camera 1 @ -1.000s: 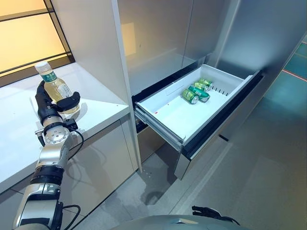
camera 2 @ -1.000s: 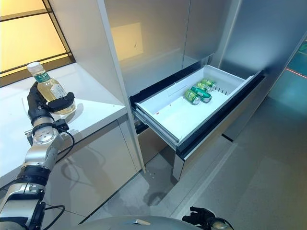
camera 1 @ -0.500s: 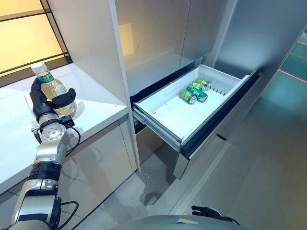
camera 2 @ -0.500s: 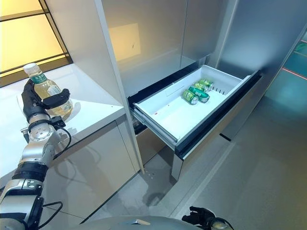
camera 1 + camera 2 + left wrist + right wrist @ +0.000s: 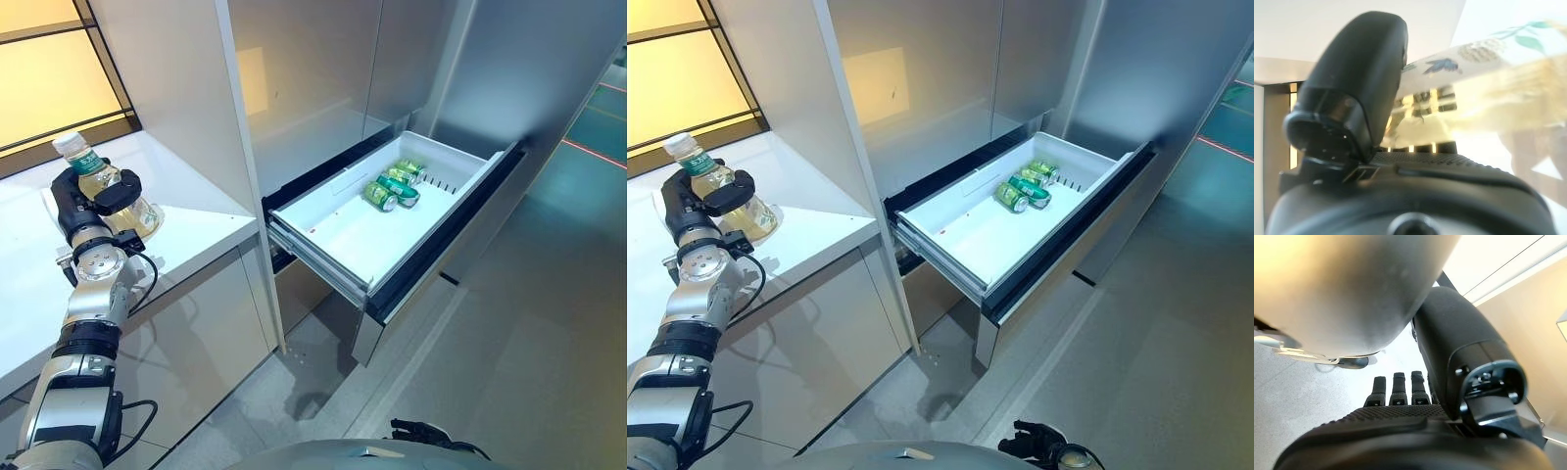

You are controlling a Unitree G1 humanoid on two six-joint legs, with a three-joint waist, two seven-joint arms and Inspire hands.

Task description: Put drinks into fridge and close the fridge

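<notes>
My left hand point(image 5: 82, 204) is shut on a clear bottle point(image 5: 110, 188) of pale yellow drink with a green label and a white cap. The bottle leans, with its base close over the white counter point(image 5: 201, 230). In the left wrist view the thumb point(image 5: 1354, 83) lies across the bottle point(image 5: 1488, 93). The fridge's white drawer point(image 5: 338, 235) stands pulled out to the right, with green cans point(image 5: 390, 186) lying at its far end. My right hand point(image 5: 1400, 426) hangs low over the floor, fingers point(image 5: 1396, 389) straight and empty; it also shows in the left eye view point(image 5: 423, 431).
Tall grey fridge doors point(image 5: 323, 69) rise above the drawer. A grey side panel point(image 5: 176, 88) divides the counter from the fridge. The drawer's dark front point(image 5: 446, 235) juts out over the grey tiled floor point(image 5: 509, 372). A lit window point(image 5: 49, 69) lies behind the counter.
My left hand has moved a little left and back along the counter with the bottle, which now leans more. The whole view has also shifted slightly. The drawer and cans are unchanged.
</notes>
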